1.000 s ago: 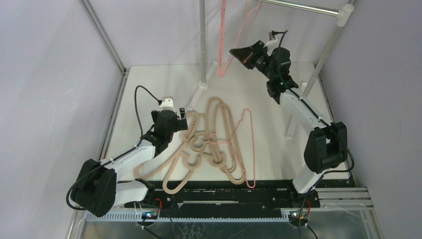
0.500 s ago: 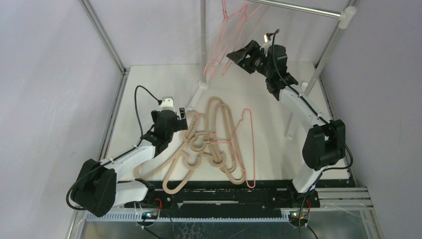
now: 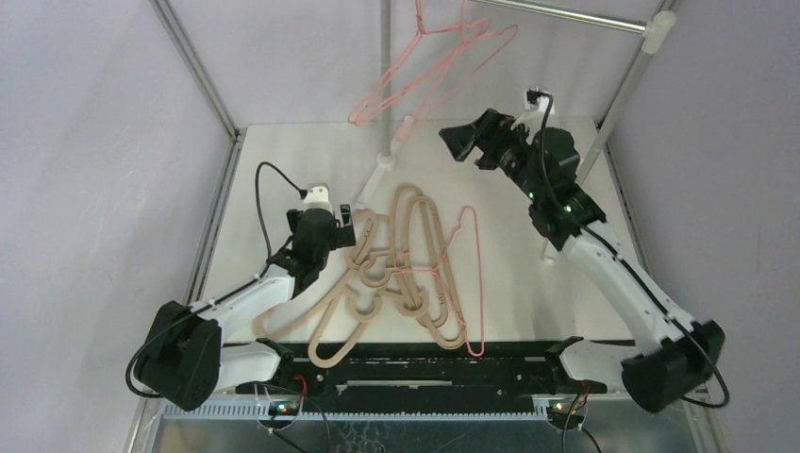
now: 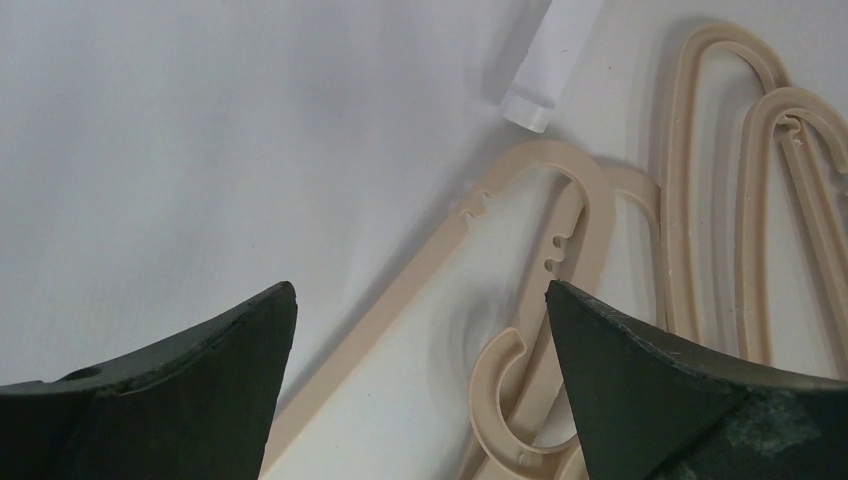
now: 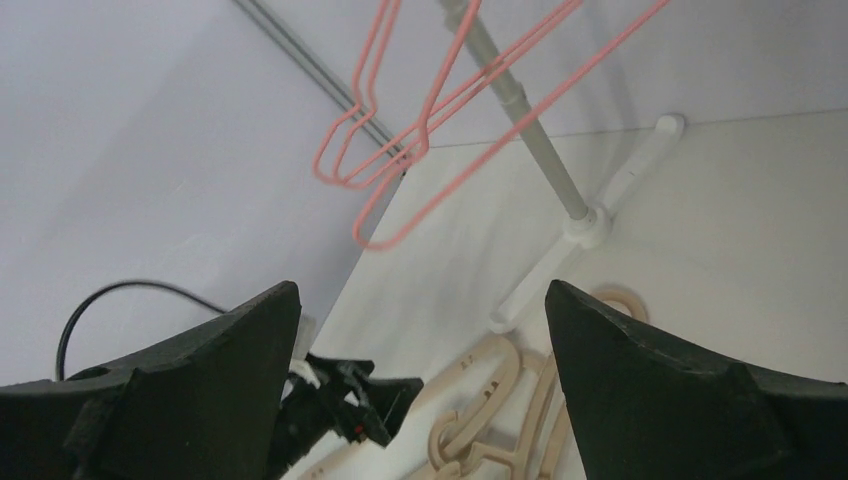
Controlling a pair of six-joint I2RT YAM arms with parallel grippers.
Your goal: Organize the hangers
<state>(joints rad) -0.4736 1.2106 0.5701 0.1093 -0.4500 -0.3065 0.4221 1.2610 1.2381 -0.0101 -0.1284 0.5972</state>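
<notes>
Several beige hangers lie tangled in a pile mid-table, and a pink wire hanger lies along the pile's right side. More pink wire hangers hang from the top rail, swung out to the left. My right gripper is raised and open, holds nothing, and stands apart to the right of them. In the right wrist view these pink hangers hang well beyond the right gripper. My left gripper stands open just above the pile's left edge. Below the left gripper lie a beige hanger and its hook.
The rack's upright pole rises from a white foot behind the pile. A slanted pole stands at the back right. Grey walls close in the left and right sides. The black rail with the arm bases runs along the near edge.
My right gripper has opened and let go of a pink hanger, which now swings leftward on the rail. The right arm has drawn back toward the near edge. The left arm has not moved.
</notes>
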